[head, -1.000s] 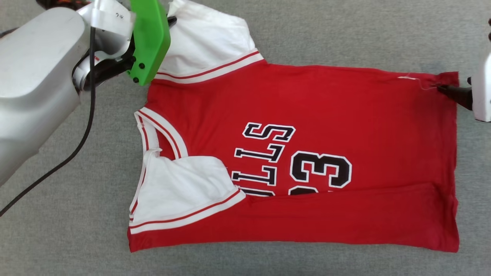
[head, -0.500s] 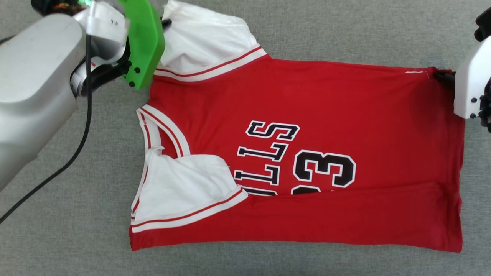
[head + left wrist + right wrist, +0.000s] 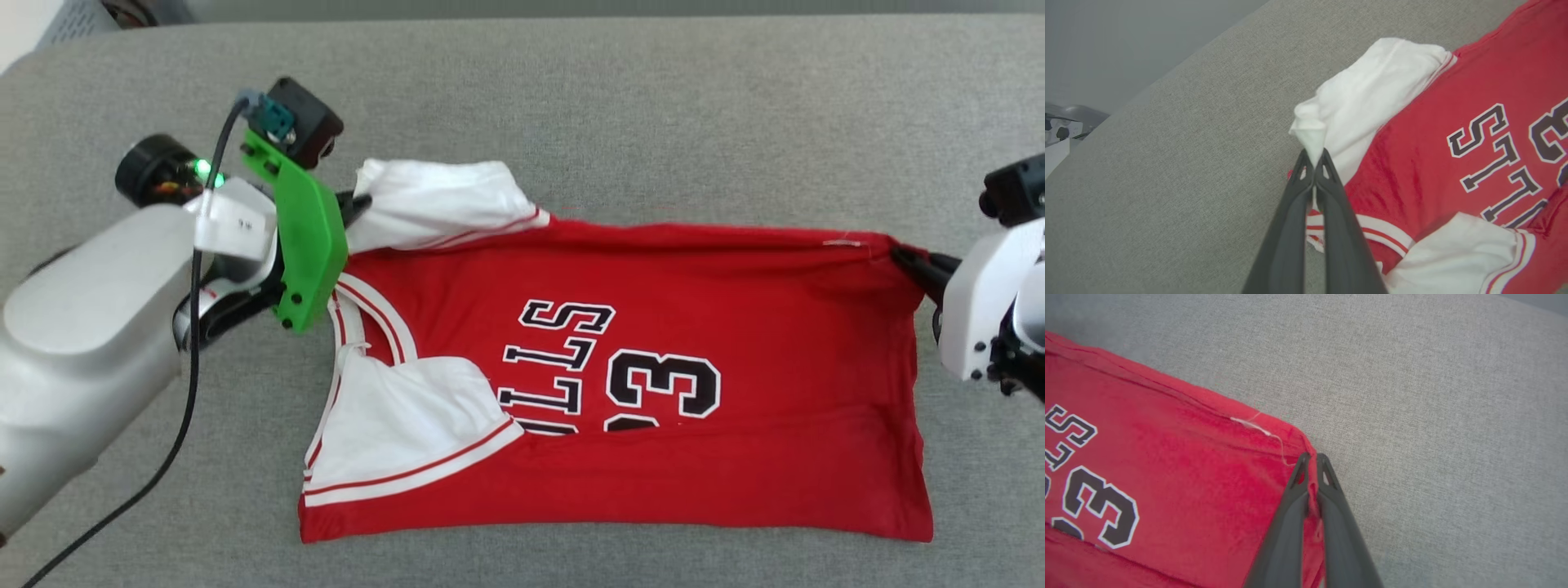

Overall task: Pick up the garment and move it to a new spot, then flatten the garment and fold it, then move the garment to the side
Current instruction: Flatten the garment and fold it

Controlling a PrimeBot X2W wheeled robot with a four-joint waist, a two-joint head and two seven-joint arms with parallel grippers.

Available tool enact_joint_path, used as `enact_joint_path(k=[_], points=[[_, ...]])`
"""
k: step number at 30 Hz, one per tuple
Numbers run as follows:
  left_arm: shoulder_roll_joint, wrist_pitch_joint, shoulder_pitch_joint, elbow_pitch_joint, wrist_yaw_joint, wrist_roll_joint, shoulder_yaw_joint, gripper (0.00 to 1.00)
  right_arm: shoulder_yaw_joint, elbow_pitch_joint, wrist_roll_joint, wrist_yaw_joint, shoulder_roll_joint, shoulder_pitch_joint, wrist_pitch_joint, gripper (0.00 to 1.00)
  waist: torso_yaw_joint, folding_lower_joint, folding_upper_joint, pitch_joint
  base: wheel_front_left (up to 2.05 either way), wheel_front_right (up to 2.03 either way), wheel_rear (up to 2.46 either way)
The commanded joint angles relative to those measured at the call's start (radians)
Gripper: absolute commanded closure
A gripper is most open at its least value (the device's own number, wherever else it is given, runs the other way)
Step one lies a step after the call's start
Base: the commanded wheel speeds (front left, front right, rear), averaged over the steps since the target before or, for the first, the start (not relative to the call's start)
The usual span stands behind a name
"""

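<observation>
The red jersey T-shirt with white sleeves [image 3: 653,269] lies centred on the grey cloth tabletop [image 3: 653,98], its 6 o'clock edge folded in and its 12 o'clock edge pinched by the fingers of the left gripper [image 3: 1314,158] and right gripper [image 3: 1312,458], so folding looks half done and folding the held edge over remains.

My left arm [image 3: 82,327] reaches in from the lower left of the head view, its green wrist plate [image 3: 304,237] tilted, left gripper [image 3: 1314,157] pinched closed on a white sleeve tip of the shirt [image 3: 735,327]. At the far right, my right gripper [image 3: 1311,458] is likewise clamped on the red hem corner, fingers [image 3: 1290,522] pointing inward from its white wrist [image 3: 976,318].
</observation>
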Motion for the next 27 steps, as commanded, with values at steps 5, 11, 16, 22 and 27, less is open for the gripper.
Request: enact_joint_path(k=[5,11,16,22,27], points=[[0.038,-0.034,0.146,-0.062,0.027,0.025,0.001,1.0,-0.007,-0.064,0.014,-0.001,-0.023,0.14,-0.064,1.0,0.011,0.0,0.0,-0.113,0.0,0.0,0.0],[0.078,-0.05,0.287,-0.13,0.062,0.026,0.001,1.0,-0.05,-0.14,0.013,-0.001,-0.028,0.292,-0.096,1.0,0.014,0.0,0.0,-0.139,0.0,0.0,0.0],[0.101,-0.057,0.381,-0.159,0.084,0.027,0.001,1.0,-0.098,-0.192,-0.001,-0.001,-0.013,0.407,-0.087,1.0,0.016,0.0,0.0,-0.143,0.0,0.0,0.0],[0.103,-0.069,0.462,-0.167,0.095,0.022,0.001,1.0,-0.143,-0.237,-0.008,-0.001,0.021,0.517,-0.057,1.0,0.016,0.0,0.0,-0.127,0.0,0.0,0.0],[0.087,-0.07,0.505,-0.147,0.102,0.01,0.001,1.0,-0.14,-0.213,-0.024,-0.001,0.044,0.546,-0.018,1.0,0.012,0.0,0.0,-0.107,0.0,0.0,0.0]])
